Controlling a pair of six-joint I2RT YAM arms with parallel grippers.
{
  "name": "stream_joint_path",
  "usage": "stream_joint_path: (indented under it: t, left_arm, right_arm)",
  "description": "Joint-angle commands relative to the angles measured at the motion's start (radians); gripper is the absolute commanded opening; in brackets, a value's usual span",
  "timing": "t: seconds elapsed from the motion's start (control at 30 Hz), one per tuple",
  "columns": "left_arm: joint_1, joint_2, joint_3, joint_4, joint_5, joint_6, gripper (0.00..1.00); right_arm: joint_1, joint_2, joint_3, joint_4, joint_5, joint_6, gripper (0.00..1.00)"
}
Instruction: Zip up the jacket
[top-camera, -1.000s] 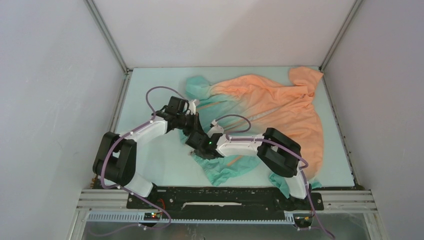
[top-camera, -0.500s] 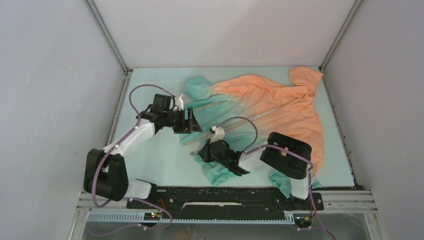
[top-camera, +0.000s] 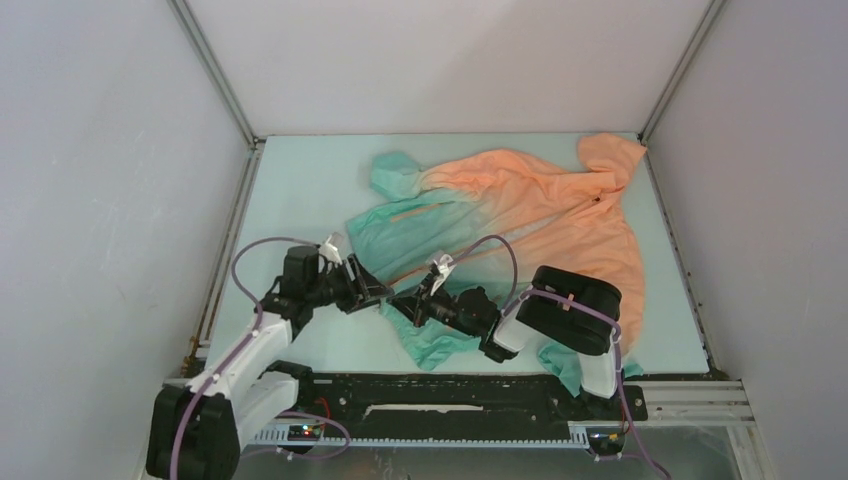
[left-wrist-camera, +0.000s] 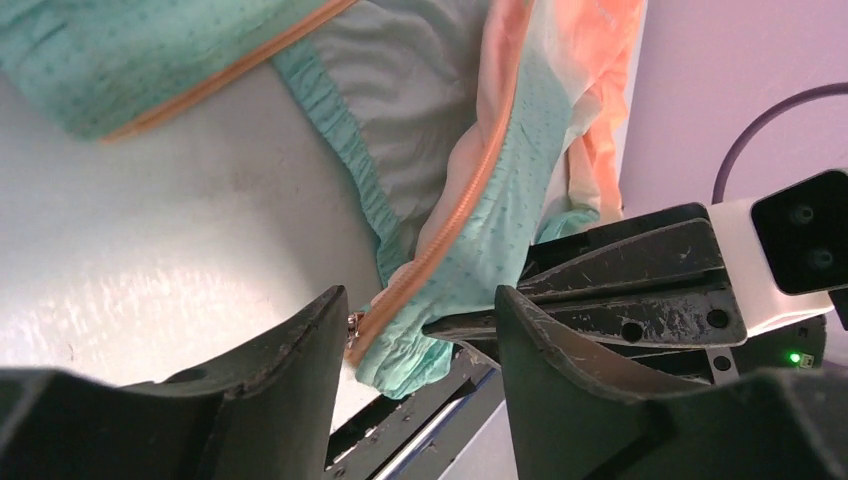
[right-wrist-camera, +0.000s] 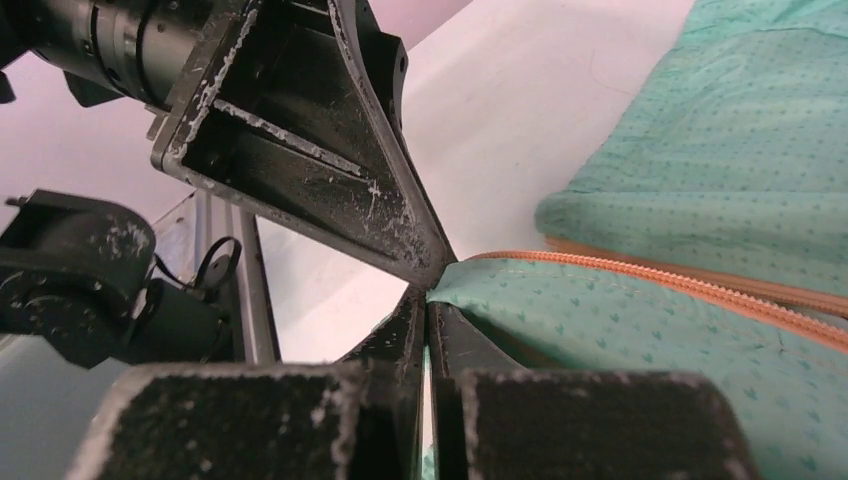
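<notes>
Your right gripper (top-camera: 412, 306) is clamped on the teal bottom corner of the jacket (top-camera: 540, 210), right by the orange zipper (left-wrist-camera: 470, 190). Your left gripper (top-camera: 372, 293) faces it from just beside, jaws apart, with that hem corner and the zipper's end showing between its fingers. The jacket lies spread on the table (top-camera: 300, 190), orange toward the far right, teal toward the near left.

Top view looks down from behind; close wrist views face each other over the jacket (left-wrist-camera: 500, 225).
</notes>
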Motion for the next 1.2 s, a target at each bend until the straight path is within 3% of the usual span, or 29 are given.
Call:
stream_joint_path:
  t: [0.0,0.13,0.27,0.4,0.6,0.67,0.87,0.97,1.17]
  left_arm:
    - [0.015,-0.136,-0.099,0.156,-0.072,-0.155,0.61]
    - [0.018,-0.203,-0.157,0.205,-0.073,-0.175,0.72]
    - [0.035,-0.194,-0.103,0.08,-0.079,-0.076,0.82]
    - [0.045,-0.064,0.007,-0.001,0.022,0.046,0.85]
    - [0.016,0.185,0.055,0.102,0.271,0.031,0.82]
    - [-0.01,0.213,0.061,0.12,0.293,0.031,0.78]
    - [-0.015,0.204,0.079,0.119,0.3,0.046,0.53]
    - [-0.014,0.192,0.101,0.102,0.303,0.061,0.47]
    - [-0.015,0.198,0.137,0.041,0.311,0.117,0.19]
  right_arm:
    - [-0.005,-0.031,-0.021,0.107,-0.061,-0.047,0.0]
    - [-0.007,-0.033,-0.028,0.109,-0.084,-0.042,0.0]
    - [-0.004,-0.038,-0.043,0.109,-0.111,-0.035,0.0]
    - [0.003,-0.044,-0.046,0.11,-0.149,-0.056,0.0]
    - [0.006,-0.053,-0.044,0.109,-0.183,-0.084,0.0]
    - [0.004,-0.052,-0.044,0.109,-0.184,-0.084,0.0]
    - [0.001,-0.042,-0.047,0.11,-0.176,-0.069,0.0]
    - [0.001,-0.035,-0.048,0.109,-0.167,-0.057,0.0]
    - [-0.002,-0.029,-0.058,0.107,-0.142,0.001,0.0]
